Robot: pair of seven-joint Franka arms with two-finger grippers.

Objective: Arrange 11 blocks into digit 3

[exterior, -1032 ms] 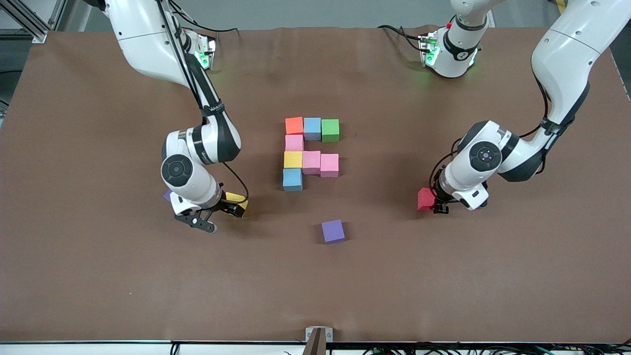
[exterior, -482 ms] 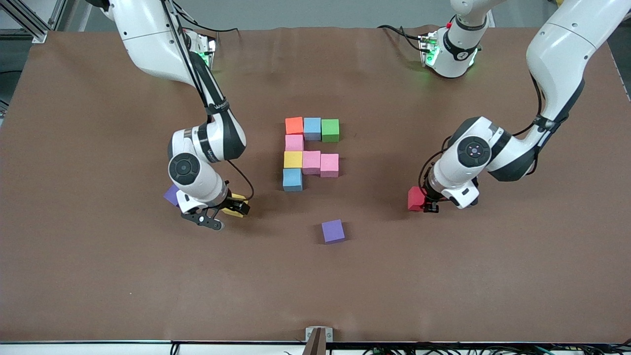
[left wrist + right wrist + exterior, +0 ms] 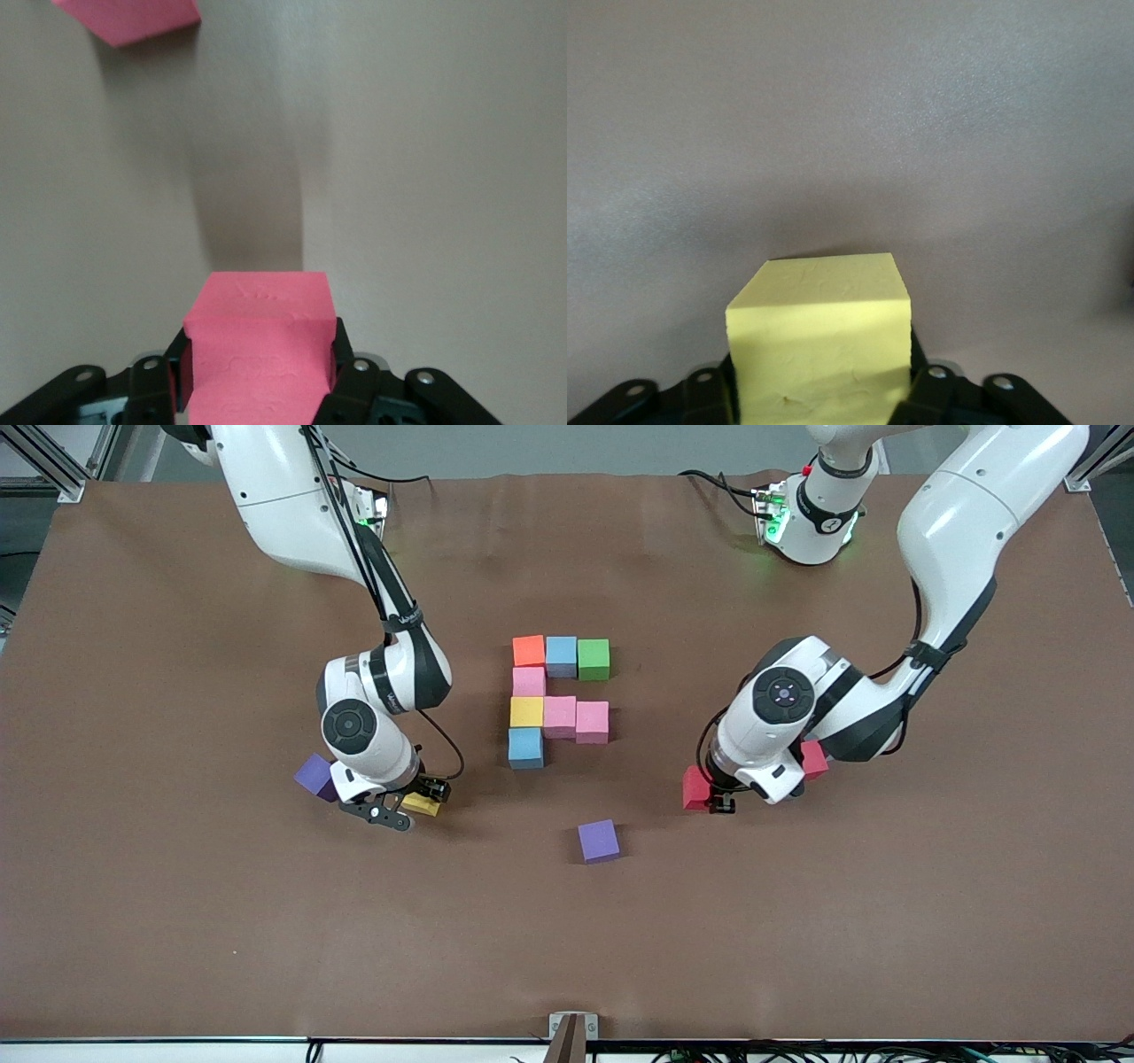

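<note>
The left gripper (image 3: 719,797) is clamped on a red block (image 3: 696,787); the right gripper (image 3: 416,797) is closing on a yellow block (image 3: 422,804). Both are over bare table (image 3: 177,912) beside the partial digit 3 (image 3: 559,700). Step: carrying. Next: seat one below the blue block (image 3: 526,747), avoiding the loose purple block (image 3: 599,841).

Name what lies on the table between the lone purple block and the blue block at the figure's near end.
Nothing: in the front view only bare brown table separates the purple block from the blue block.
</note>
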